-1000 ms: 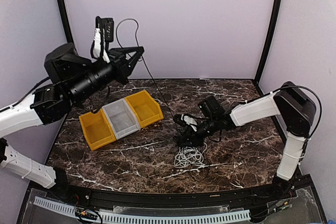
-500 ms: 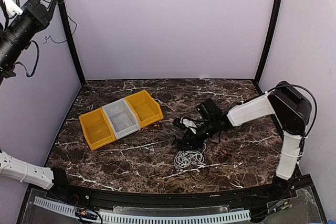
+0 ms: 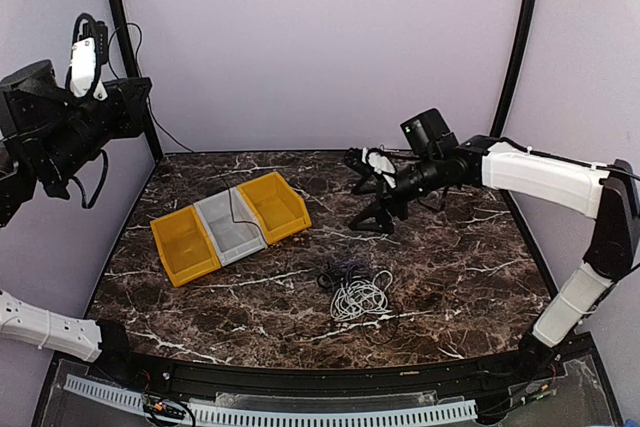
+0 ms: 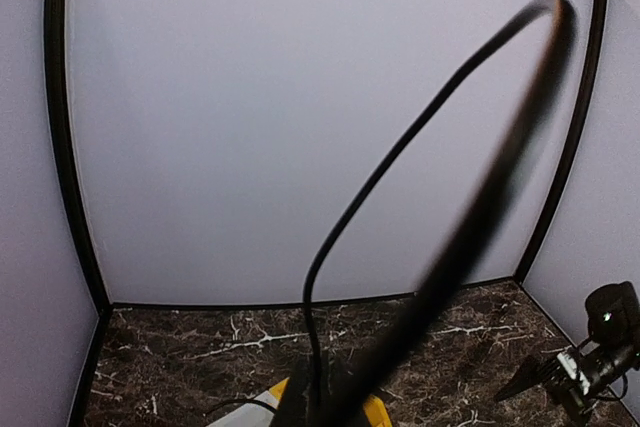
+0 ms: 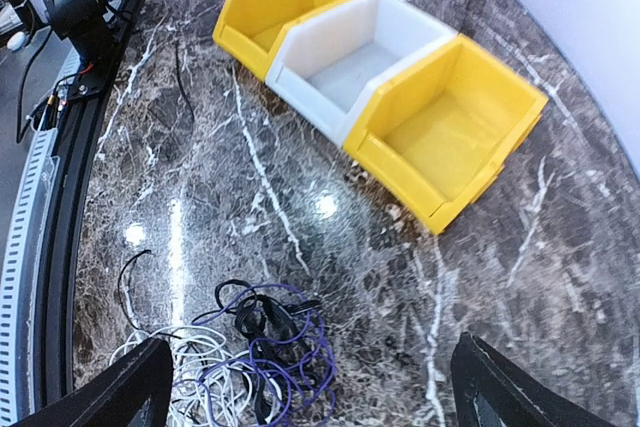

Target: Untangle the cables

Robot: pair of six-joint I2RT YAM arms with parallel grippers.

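A tangle of cables [image 3: 356, 289] lies on the marble table, with white loops, black cords and a purple strand [image 5: 262, 350]. My right gripper [image 3: 362, 191] hangs open above and behind the tangle, and its fingers [image 5: 120, 392] stand wide apart with nothing between them. My left gripper [image 3: 143, 99] is raised high at the left and is shut on a black cable [image 4: 322, 277]. That black cable [image 3: 205, 169] trails down toward the grey bin [image 3: 232, 227]. In the left wrist view it loops up out of the shut jaws.
Three bins stand in a row at the left middle of the table: a yellow bin [image 3: 183, 244], the grey one and a second yellow bin [image 3: 274, 205]. Black frame posts [image 3: 515, 47] stand at the back corners. A cable tray [image 3: 270, 412] runs along the near edge.
My right gripper has opened, let go of the tangle, and risen up and back from it. My left arm has swung about at the upper left with the black cable.
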